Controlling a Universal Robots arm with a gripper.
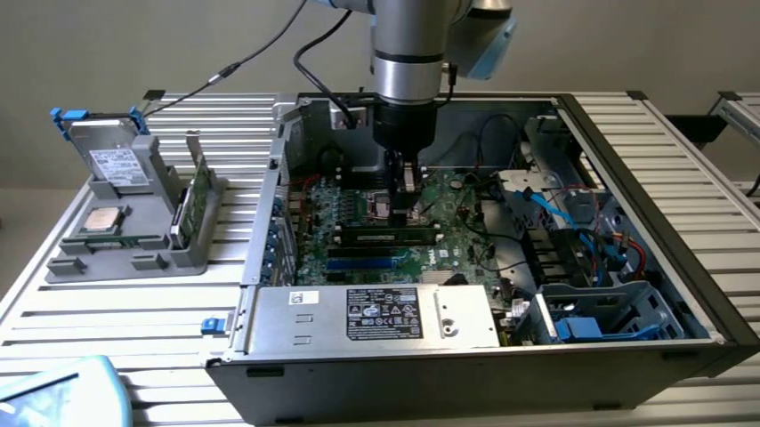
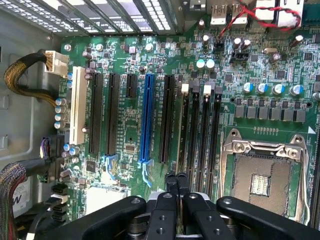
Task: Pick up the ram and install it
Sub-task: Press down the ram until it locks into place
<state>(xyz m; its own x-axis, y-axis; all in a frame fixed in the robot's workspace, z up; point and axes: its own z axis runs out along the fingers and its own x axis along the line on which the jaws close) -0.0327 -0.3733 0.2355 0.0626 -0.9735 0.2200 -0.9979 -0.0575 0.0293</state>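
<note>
Ram [image 1: 383, 237] seated, directly beneath jaws.

One ram [image 1: 384, 237], one motherboard [image 2: 150, 65], one computer case [image 1: 665, 294].

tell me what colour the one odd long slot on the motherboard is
Blue, clearest in the wrist view: the long slot.

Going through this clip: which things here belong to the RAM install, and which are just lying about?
Job in hand:
ram, apparently standing in the motherboard
memory slots
gripper, directly over them

Lying about, outside the case:
CPU chip
expansion card
hard drive
grey holder
</note>
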